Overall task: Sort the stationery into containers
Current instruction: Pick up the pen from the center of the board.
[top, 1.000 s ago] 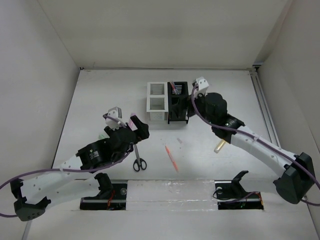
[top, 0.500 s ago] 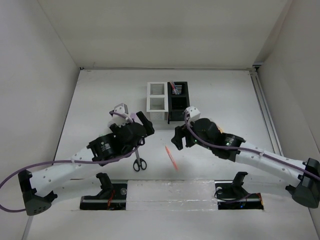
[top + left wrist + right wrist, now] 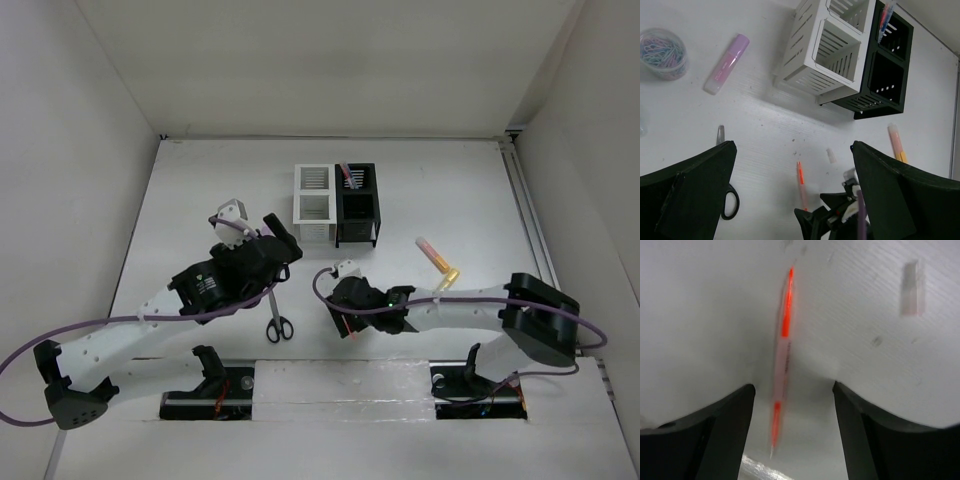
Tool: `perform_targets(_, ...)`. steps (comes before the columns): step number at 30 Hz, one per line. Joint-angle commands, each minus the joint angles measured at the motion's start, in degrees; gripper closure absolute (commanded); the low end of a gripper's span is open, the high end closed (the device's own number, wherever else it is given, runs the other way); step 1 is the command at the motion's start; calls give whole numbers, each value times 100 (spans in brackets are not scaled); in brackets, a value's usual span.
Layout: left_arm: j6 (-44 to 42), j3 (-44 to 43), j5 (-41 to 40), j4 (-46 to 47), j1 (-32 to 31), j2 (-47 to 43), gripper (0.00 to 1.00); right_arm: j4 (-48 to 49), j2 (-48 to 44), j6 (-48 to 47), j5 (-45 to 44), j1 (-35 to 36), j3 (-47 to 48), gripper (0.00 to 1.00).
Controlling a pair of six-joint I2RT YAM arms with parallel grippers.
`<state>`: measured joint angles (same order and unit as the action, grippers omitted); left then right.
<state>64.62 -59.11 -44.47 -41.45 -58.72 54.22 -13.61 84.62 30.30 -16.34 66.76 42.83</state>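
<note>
Nearest, by the front edge of the table (image 3: 450,190), the black-handled scissors (image 3: 278,323) are seen lying flat, blades pointed toward the far edge. Just right of them the orange-red pen (image 3: 783,355) lies on the table. The right gripper (image 3: 792,387) is lowered over it, jaws held part-way apart. One finger is placed on each side of the pen with a gap visible on both sides, so nothing is gripped. A small whitish eraser (image 3: 911,287) is seen a little beyond the pen, apart from it. The left gripper (image 3: 792,150) is held above the table left of centre, near the scissors' blade end, jaws spread wide and nothing held. Toward the right edge a pink-and-yellow highlighter (image 3: 437,258) lies flat, well apart from the pen. Toward the left edge a pink highlighter (image 3: 726,64) and a clear round tub of coloured paper clips (image 3: 662,52) are seen on the table, near each other but not touching. Farthest, around mid-table, the white organizer (image 3: 315,205) and the black organizer (image 3: 357,205) stand touching side by side, white on the left. A slim pen (image 3: 885,20) is stood in the black one's far compartment.
</note>
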Motion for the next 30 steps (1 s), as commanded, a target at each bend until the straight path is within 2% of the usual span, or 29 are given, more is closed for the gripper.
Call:
perform_targets(1,157,-136,-291,-153,27,-34,0,314,457,142,-256,21,270,30)
perform_targets(11,-28,92,-238,85,27,-87,0,192,811,142,-396,73,507,32)
perform_targets(18,-28,146,-238,85,27,-201,0,139,810,195,-396,74,454,42)
perform_targets(19,-28,146,-238,85,27,-201,0,139,811,195,-396,74,454,47)
perform_targets(23,24,146,-290,23,27,-262,0,139,1030,195,-396,127,454,49)
perform_targets(25,24,146,-291,-38,27,-315,0,87,1091,195,-396,179,507,58)
perform_targets(26,24,146,-291,-38,27,-315,0,86,1144,195,-396,179,507,70)
perform_targets(29,24,198,-343,-91,27,-368,0,33,1214,247,-396,232,560,85)
perform_targets(30,77,198,-343,-91,27,-368,0,-19,1215,248,-396,232,560,93)
